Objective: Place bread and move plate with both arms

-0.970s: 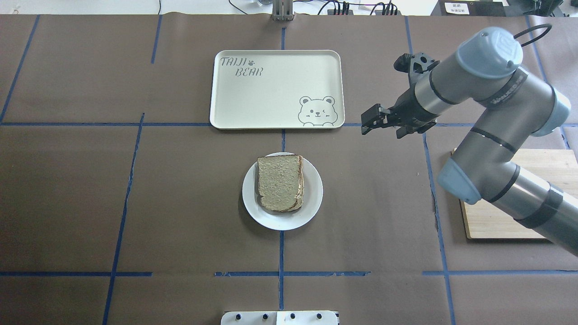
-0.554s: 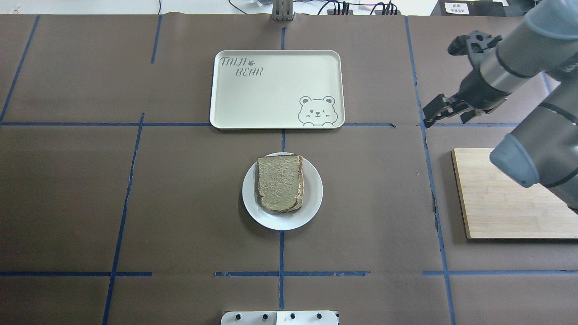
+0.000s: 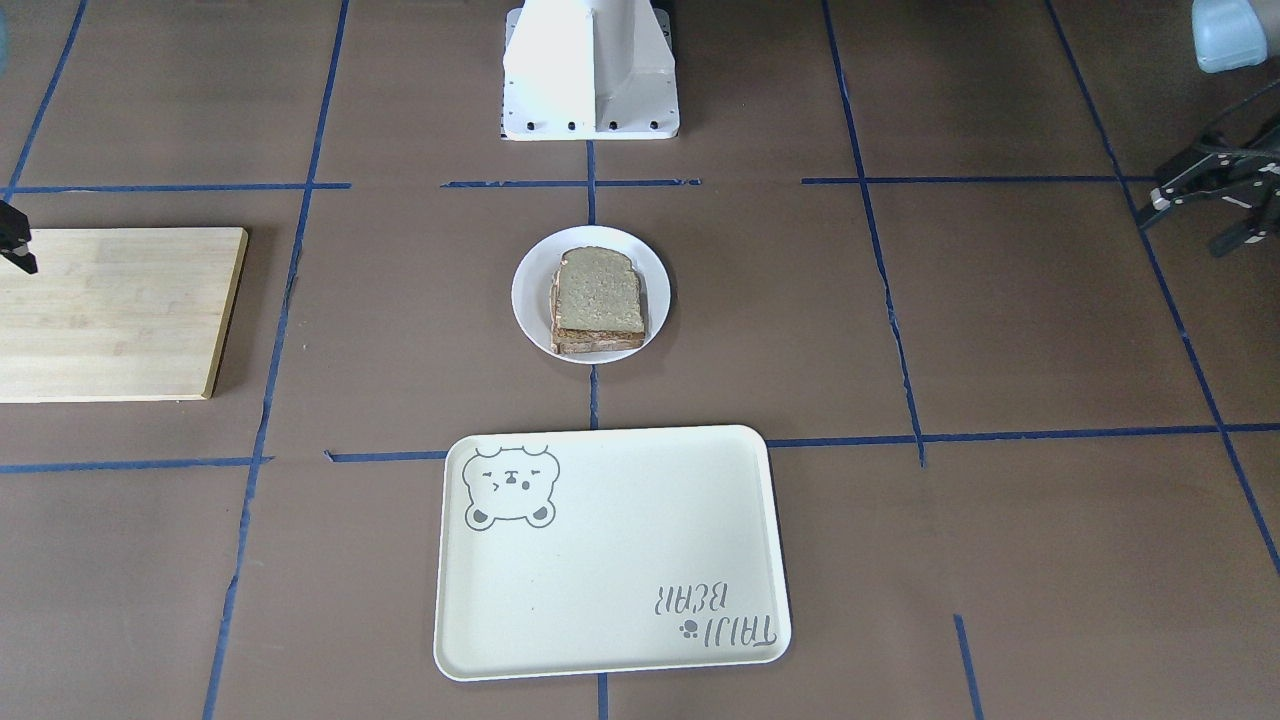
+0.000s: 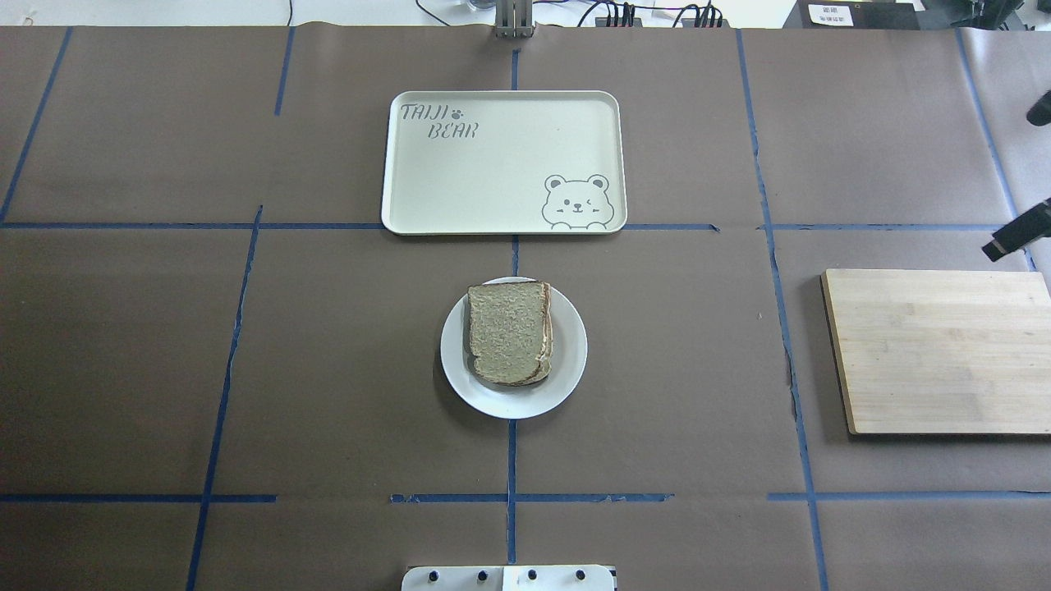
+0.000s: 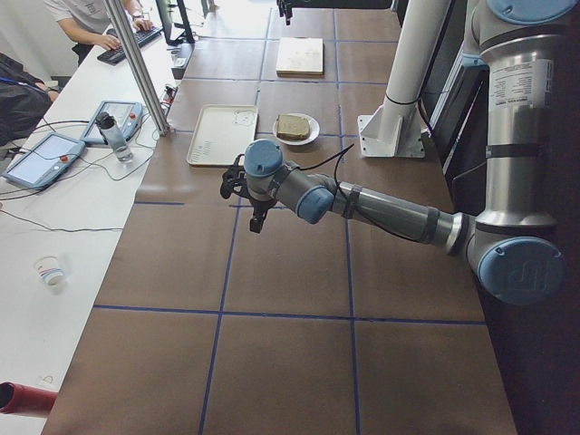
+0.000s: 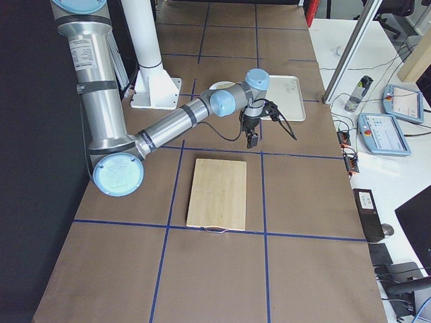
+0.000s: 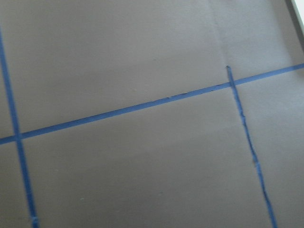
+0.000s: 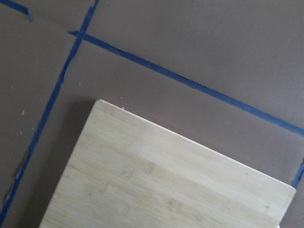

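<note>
The white plate sits at the table's middle, also in the front view. The grey-brown bread lies on it on top of a stack of layers. My right gripper shows only as a black tip at the overhead view's right edge, above the far side of the wooden board; I cannot tell whether it is open or shut. My left gripper hangs at the front view's right edge, far from the plate; I cannot tell its state. Neither holds anything that I can see.
A cream bear tray lies beyond the plate. The wooden board fills the right wrist view's lower part. The left wrist view shows brown paper, blue tape and an edge of the tray. The white pedestal stands at the robot's side.
My right arm has pulled back to the right, away from the plate, and has almost left the overhead view. The bread and plate have not moved.
</note>
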You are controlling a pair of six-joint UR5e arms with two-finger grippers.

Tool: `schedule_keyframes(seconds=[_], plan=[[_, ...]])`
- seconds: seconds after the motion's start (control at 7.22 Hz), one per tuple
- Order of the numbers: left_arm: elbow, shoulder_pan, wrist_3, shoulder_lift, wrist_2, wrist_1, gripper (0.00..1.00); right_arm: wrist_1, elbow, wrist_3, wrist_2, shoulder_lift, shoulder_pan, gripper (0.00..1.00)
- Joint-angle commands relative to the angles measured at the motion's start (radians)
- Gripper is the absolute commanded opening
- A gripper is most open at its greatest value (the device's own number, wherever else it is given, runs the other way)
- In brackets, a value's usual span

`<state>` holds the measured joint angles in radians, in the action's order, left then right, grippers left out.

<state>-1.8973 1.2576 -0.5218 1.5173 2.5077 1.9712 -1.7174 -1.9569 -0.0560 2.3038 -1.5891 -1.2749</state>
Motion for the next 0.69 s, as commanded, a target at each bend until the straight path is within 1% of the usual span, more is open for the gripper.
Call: schedule_keyframes(seconds=[0.0,0.14,0.28,0.42,0.55], plan=[[-0.002,-0.207,-0.467,0.098,-0.071,0.205,1.0,0.002,0.006,-0.195,0.051,-0.139,-0.157,1.0],[0.0,-0.327,-0.621,0.151,-0.177,0.247,1.0,0.002,0.01,-0.234,0.048,-0.17,-0.217,1.0],[0.0,-0.431,-0.733,0.206,-0.276,0.251,1.0,0.002,0.018,-0.246,0.036,-0.193,-0.237,1.0],[-0.002,-0.508,-0.829,0.237,-0.346,0.267,1.0,0.002,0.035,-0.233,0.036,-0.198,-0.239,1.0],[0.01,-0.583,-0.927,0.248,-0.419,0.352,1.0,0.002,0.061,-0.231,0.039,-0.196,-0.238,1.0]])
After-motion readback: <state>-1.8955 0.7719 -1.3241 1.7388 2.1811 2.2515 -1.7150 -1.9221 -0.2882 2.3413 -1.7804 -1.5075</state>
